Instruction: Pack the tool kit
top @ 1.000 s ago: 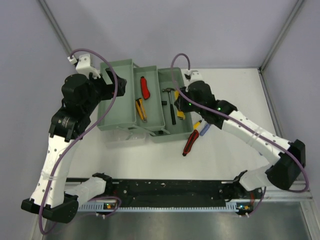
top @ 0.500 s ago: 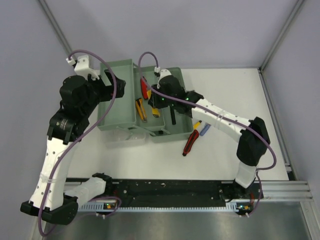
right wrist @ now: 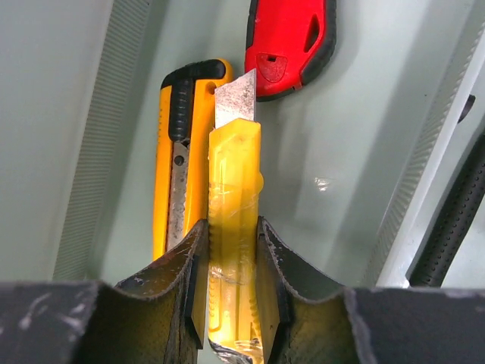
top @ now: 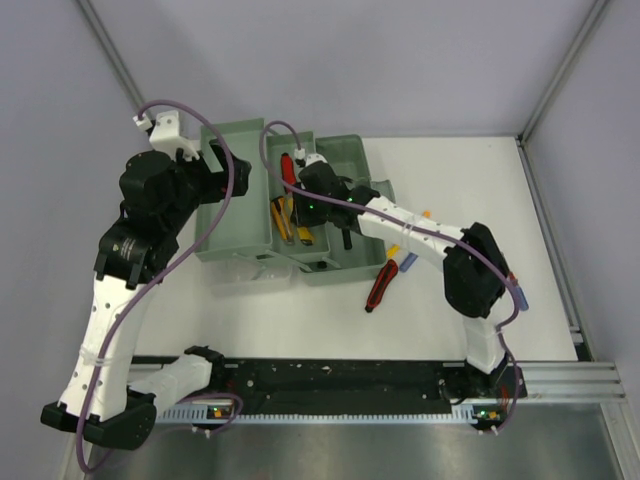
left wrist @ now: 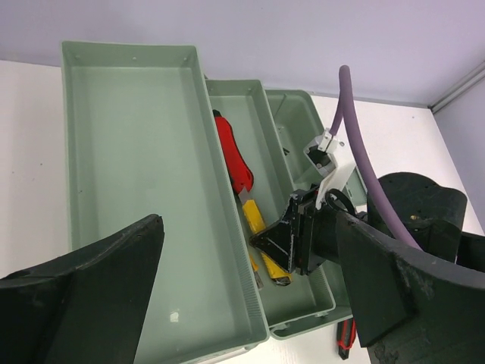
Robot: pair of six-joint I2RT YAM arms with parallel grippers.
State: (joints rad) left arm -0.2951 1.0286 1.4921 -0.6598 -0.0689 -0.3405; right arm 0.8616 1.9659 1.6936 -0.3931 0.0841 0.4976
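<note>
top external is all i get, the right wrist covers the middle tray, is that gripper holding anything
Observer: Yes. The right gripper is shut on a clear yellow utility knife over the middle tray.
Operator: blade in or out
Observer: Out. The bare blade points toward the red-handled tool lying in that tray.
Operator: anything else close to it
Observer: A yellow and black knife lies on the tray floor right beside the held one, on its left in the right wrist view.
</note>
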